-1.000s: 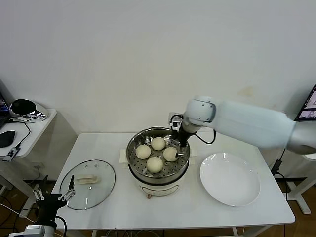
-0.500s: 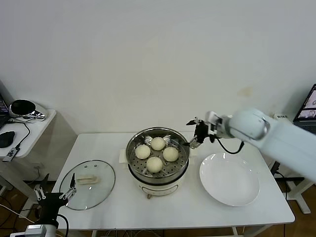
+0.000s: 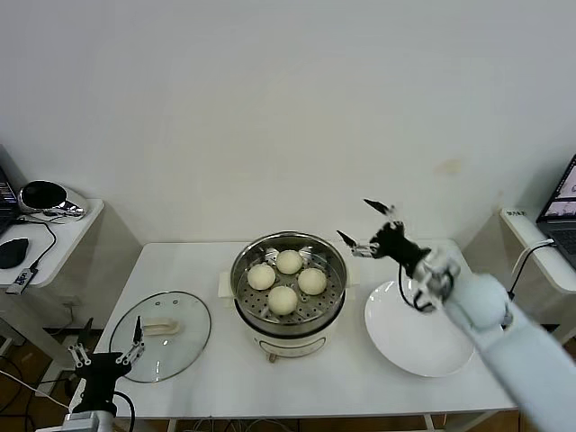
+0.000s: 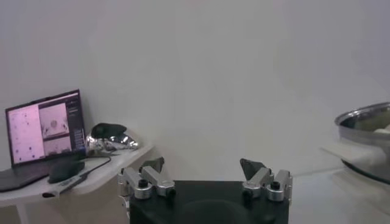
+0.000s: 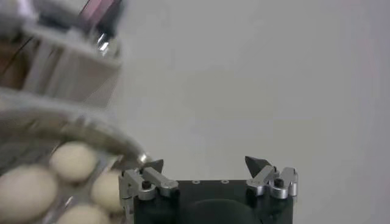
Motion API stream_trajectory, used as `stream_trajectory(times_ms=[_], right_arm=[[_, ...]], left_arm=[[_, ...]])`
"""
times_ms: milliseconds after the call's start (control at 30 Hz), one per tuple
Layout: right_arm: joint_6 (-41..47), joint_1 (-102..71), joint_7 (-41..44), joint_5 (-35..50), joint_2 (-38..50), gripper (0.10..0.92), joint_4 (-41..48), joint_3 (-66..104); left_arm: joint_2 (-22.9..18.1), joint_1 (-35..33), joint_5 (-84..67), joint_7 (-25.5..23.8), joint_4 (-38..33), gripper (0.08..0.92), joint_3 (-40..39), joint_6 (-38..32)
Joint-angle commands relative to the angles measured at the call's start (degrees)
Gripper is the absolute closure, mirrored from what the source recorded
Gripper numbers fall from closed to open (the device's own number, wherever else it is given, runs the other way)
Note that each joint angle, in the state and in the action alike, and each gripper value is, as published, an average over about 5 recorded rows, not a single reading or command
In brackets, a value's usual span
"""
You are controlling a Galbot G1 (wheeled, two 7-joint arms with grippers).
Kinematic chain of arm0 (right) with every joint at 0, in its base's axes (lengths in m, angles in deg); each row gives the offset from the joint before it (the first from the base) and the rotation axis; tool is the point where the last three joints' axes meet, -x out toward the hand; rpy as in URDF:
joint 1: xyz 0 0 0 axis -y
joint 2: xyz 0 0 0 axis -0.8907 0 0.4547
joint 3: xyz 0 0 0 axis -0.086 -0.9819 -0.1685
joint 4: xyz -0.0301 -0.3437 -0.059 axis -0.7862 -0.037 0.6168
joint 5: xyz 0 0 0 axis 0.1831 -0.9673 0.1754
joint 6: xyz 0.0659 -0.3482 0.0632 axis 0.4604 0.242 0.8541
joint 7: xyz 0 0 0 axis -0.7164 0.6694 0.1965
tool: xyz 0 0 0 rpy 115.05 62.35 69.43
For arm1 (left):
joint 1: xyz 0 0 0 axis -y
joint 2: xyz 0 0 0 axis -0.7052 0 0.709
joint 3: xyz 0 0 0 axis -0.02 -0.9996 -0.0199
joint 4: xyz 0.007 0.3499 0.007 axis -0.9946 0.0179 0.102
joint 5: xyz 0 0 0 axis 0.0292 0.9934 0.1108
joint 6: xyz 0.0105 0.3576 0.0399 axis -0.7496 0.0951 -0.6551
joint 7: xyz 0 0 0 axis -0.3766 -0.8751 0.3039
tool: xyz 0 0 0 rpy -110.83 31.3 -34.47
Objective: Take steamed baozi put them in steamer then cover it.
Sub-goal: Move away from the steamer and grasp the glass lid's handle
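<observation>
All four steamed baozi [image 3: 288, 279] sit on the perforated tray inside the steamer [image 3: 289, 328], centre of the head view, packed close together. Loading looks finished, judging by the bare white plate [image 3: 419, 335] at lower right. Cover [image 3: 161, 335] lies flat on the table [image 3: 297, 387] at lower left, handle up, well apart from the pot.

Right gripper [image 3: 369, 227] hangs in the air at centre right, just past the steamer's right rim and above the plate's far edge, fingers spread wide, nothing between them. Left gripper [image 3: 106, 357] waits raised at the bottom-left corner, just beside the cover's near edge, also spread wide and empty.

Step in hand, probably: fetching the cover. Best done with the left gripper, already next to it. Worth centring over the oblong handle [image 3: 159, 327], jaws across its short width, closing firmly before lifting. Glass is heavy and slick, so a level carry matters. Lowering straight down onto the rim, concentric, avoids a tilted seat or a knock against the buns.
</observation>
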Motion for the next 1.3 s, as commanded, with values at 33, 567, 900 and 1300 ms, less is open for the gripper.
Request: stream_trajectory(times_ms=[33, 567, 900, 1300], right_arm=[[-13.7, -32.6, 0.0, -4.9, -21.0, 0.203, -3.0, 30.3], [-10.6, -39.2, -5.2, -3.0, -31.2, 0.203, -2.5, 42.4], [-10.6, -39.6, -6.1, -2.9, -31.9, 0.203, -2.5, 44.3], [-11.5, -39.8, -6.0, -3.3, -32.6, 0.203, -1.5, 44.0]], left_arm=[[0.1, 2.4, 29.5, 4.6, 6.7, 0.177, -0.7, -1.3], [13.5, 11.1, 68.2, -0.4, 22.1, 0.177, -1.4, -2.1], [14.9, 17.0, 72.3, -4.0, 29.0, 0.177, -6.3, -0.8], [14.8, 18.4, 72.5, -4.0, 28.7, 0.177, -7.5, -0.4]])
